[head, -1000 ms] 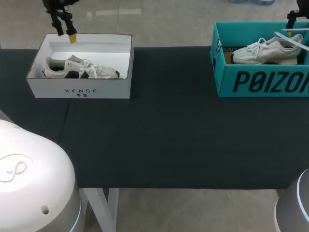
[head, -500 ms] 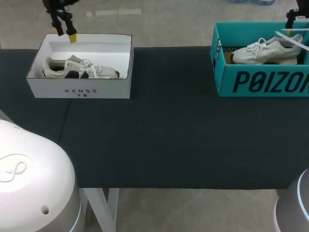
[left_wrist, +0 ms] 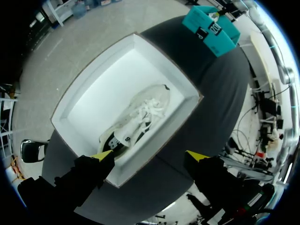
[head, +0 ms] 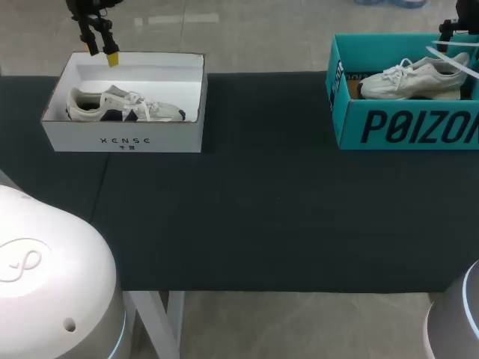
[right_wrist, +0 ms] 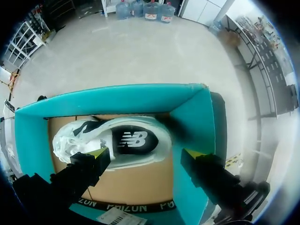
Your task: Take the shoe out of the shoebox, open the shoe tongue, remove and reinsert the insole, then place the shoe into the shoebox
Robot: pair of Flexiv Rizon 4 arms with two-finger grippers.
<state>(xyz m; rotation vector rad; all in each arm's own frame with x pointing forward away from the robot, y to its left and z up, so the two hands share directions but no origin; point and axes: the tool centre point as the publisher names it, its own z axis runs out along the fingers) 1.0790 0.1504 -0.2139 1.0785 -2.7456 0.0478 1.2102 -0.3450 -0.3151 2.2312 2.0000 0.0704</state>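
A white shoebox [head: 123,138] stands at the table's left rear with a cream and dark shoe [head: 120,105] lying on its side inside. My left gripper [head: 102,49] hangs open above the box's far left corner. In the left wrist view the same shoe [left_wrist: 136,122] lies ahead of the left gripper [left_wrist: 151,155], with nothing between the fingers. At the right rear a teal shoebox [head: 404,123] holds a white shoe [head: 415,78]. My right gripper [right_wrist: 144,153] hovers open over that white shoe [right_wrist: 117,143], apart from it, and shows only partly at the head view's edge [head: 449,31].
A dark cloth covers the table [head: 262,209] between the two boxes. The teal shoebox [left_wrist: 211,30] shows far beyond the white shoebox [left_wrist: 84,79] in the left wrist view. A paper label [right_wrist: 115,216] sticks to the teal box's near wall [right_wrist: 117,98].
The right gripper has shifted slightly above the teal box, and its yellow tip no longer shows in the head view. The left arm and both shoes have not moved.
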